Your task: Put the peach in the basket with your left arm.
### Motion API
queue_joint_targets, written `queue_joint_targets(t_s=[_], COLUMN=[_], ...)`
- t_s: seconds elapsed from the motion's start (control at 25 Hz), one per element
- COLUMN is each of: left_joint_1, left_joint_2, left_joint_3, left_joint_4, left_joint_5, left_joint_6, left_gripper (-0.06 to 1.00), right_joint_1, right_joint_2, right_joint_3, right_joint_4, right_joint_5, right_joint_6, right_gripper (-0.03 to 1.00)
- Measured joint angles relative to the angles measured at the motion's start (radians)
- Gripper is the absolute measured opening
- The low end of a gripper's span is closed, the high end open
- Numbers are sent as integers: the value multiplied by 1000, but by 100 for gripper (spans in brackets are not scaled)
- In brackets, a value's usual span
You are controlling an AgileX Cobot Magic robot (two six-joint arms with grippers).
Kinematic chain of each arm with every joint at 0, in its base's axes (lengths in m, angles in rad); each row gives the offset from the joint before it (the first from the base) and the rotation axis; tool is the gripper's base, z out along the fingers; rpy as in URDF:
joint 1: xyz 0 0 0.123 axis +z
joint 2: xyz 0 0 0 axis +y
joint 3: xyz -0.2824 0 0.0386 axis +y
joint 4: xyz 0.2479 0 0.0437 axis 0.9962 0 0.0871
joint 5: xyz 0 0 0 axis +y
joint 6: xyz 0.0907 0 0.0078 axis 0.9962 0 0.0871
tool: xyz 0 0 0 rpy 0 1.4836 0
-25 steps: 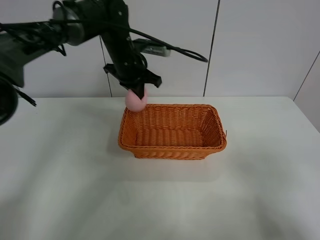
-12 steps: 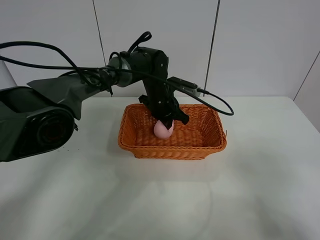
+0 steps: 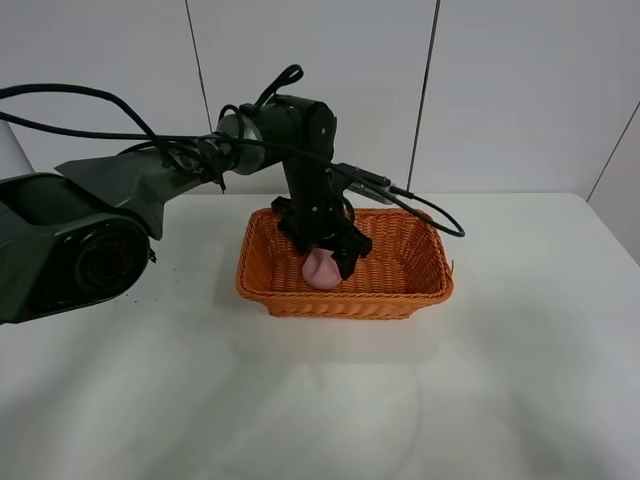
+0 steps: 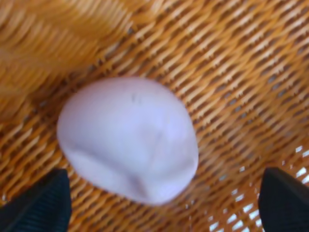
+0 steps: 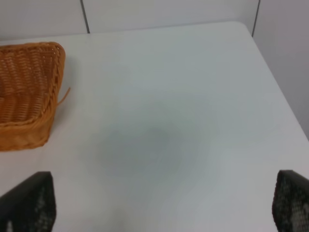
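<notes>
A: So, where is the peach (image 3: 320, 272)?

B: Inside the basket (image 3: 430, 290), lying on its woven floor, toward the basket's left end. The left arm (image 3: 300, 140) reaches down over the basket's far rim, and the left gripper (image 4: 164, 203) hangs right above the fruit.

A: Holding it?

B: No. The jaws are spread wide and grip nothing. The placing looks done to me; only the lift out is left.

A: What could spoil it?

B: The fingers sit low, either side of the peach. If the arm rises at a slant, one could nudge the fruit and roll it, or hook the wicker and drag the basket. The cable (image 3: 420, 215) also loops over the basket's far rim, and a pull there might tug it.

A: Which view settles the grip?

B: The left wrist one. From high up the claw hides the top of the peach, so contact is hard to judge. Up close, neither of the fingertips (image 4: 43, 203) presses on it: one is just beside it, the other well apart. Only the high view gives the arm and cable.

A: And right of the basket?

B: Only the right wrist view shows the right gripper (image 5: 161, 205). It is wide apart, empty, over bare table (image 5: 169, 106), well clear of the basket's end.
</notes>
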Motion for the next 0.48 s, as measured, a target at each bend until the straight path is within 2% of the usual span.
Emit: queue_joint_targets(t_s=[0.48], left_joint_1=[101], left_joint_2=[-152], left_joint_3=[-26], left_joint_4=[3], left_joint_5=[14], left_joint_6=[2], left_gripper=[89], right_joint_1=[0], right_joint_2=[0], right_joint_3=[0], right_joint_4=[0], right_joint_5=[0], right_joint_6=[0], right_gripper=[69])
